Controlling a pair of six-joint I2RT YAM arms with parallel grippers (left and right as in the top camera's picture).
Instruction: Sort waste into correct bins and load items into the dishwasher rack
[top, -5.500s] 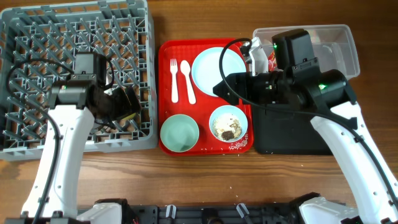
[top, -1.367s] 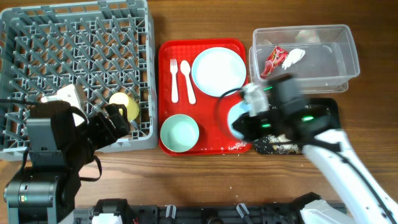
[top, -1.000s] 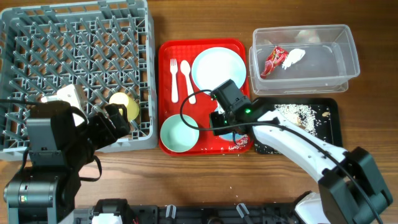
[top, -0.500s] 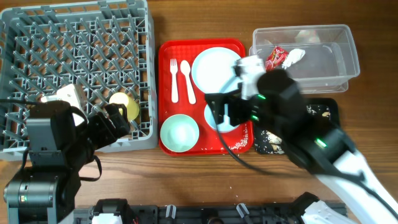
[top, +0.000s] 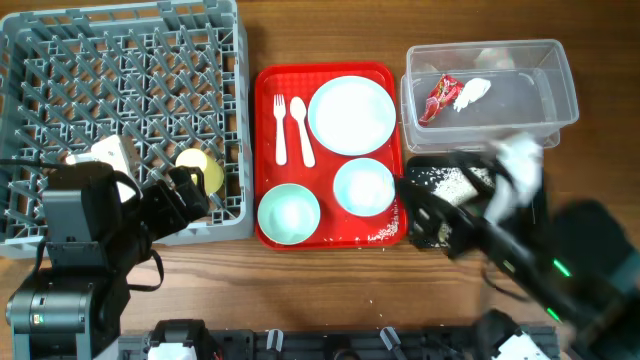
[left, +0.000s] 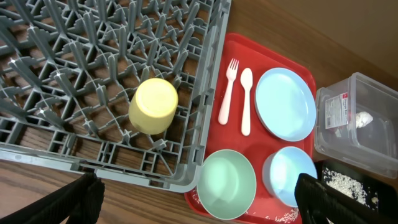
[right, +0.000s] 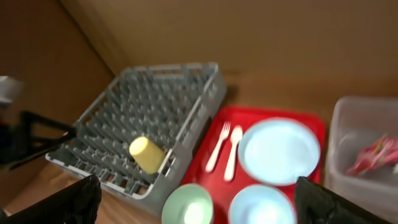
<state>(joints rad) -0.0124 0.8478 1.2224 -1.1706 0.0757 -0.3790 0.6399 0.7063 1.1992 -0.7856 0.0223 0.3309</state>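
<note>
A smooth yellow cup (left: 153, 106) sits tilted in the grey pegged rack (left: 93, 50); left hand (left: 202, 196) and right hand (right: 199, 202) gape wide.

We count two bowls, a pale green bowl (top: 289, 213) and a light blue bowl (top: 363, 187), and two trays, a red plastic tray (top: 262, 150) and a shallow black tray (top: 418, 215). One each: grey pegged plastic rack (top: 100, 80), yellow cup (top: 200, 170), white fork (top: 281, 128), white spoon (top: 303, 128), light blue round plate (top: 351, 115), clear tub (top: 520, 105).

The cup (left: 153, 106) is yellow, the rack (top: 243, 100) grey, the tray (left: 217, 137) red.
</note>
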